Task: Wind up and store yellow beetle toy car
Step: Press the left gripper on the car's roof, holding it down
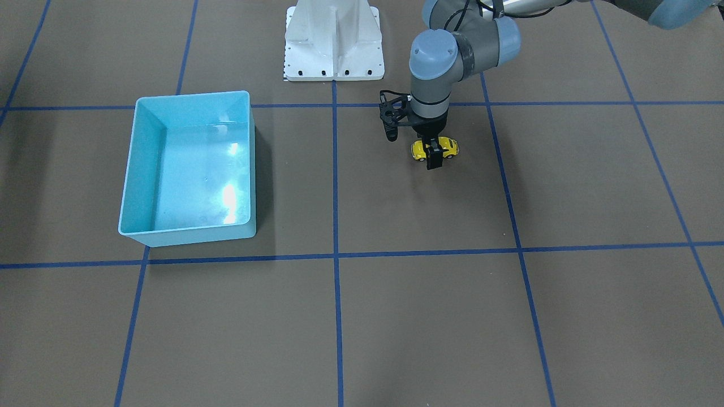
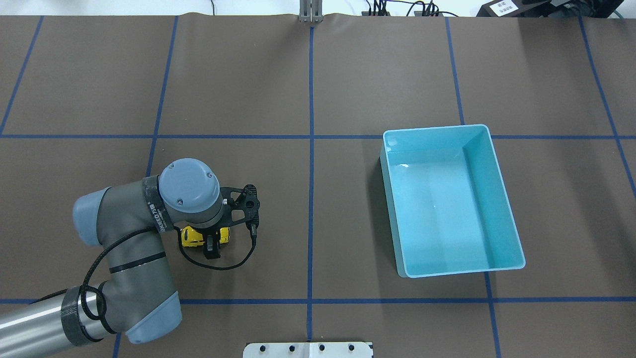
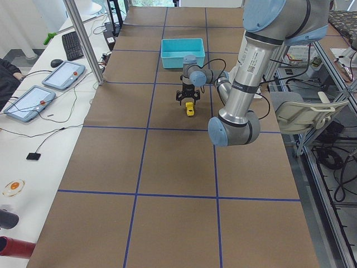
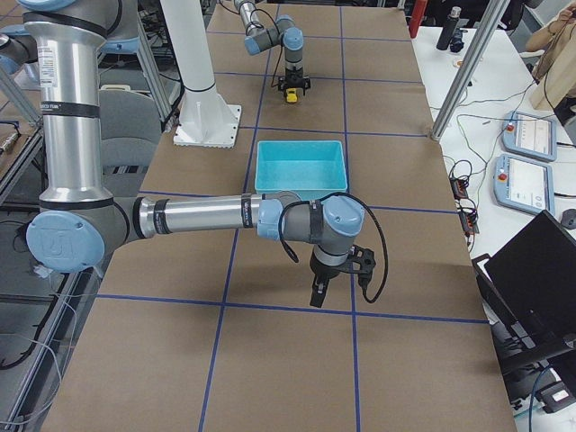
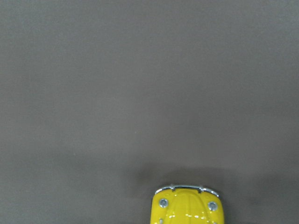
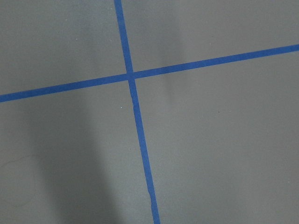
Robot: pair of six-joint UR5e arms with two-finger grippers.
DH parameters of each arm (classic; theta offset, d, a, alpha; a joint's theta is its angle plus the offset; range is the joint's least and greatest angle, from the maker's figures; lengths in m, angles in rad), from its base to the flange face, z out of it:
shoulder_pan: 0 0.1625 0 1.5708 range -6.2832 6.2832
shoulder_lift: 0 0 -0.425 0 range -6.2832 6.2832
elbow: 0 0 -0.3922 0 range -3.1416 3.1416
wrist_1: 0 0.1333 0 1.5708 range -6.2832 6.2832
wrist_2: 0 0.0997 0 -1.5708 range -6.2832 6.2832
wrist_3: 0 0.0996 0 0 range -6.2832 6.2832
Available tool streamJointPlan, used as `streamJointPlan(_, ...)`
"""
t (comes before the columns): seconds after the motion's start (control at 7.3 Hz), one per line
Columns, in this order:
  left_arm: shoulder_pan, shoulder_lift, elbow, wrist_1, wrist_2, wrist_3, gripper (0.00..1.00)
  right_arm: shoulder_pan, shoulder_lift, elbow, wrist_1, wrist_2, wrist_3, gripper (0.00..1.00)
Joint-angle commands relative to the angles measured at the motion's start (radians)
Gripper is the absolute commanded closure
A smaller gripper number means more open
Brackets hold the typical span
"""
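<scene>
The yellow beetle toy car [image 1: 449, 148] sits on the brown table, on the robot's left half, and shows in the overhead view [image 2: 191, 236]. My left gripper [image 1: 434, 150] points straight down with a black finger on each side of the car's middle, open around it. The left wrist view shows only the car's chrome-bumpered end [image 5: 187, 207] at the bottom edge, close over the table. The light blue bin [image 1: 129, 169] is empty and stands on the other half [image 2: 432, 128]. My right gripper [image 4: 317, 292] hangs over the table beyond the bin; I cannot tell if it is open.
The white robot base [image 1: 334, 39] stands at the table's near edge between the arms. Blue tape lines [image 6: 133, 93] grid the brown table. Monitors, tablets and cables [image 3: 56, 78] lie on a side desk off the table.
</scene>
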Motion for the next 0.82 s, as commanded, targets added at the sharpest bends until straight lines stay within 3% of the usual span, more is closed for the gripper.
streamJointPlan(0.0,0.002,-0.001,-0.001,0.0,-0.012,0.0,0.05,0.001,0.0,0.002,0.0,0.001,0.0,0.0)
streamJointPlan(0.69,0.003,0.002,0.004,0.0,-0.048,0.003,0.05,-0.001,0.002,0.002,0.0,0.002,-0.001,0.0)
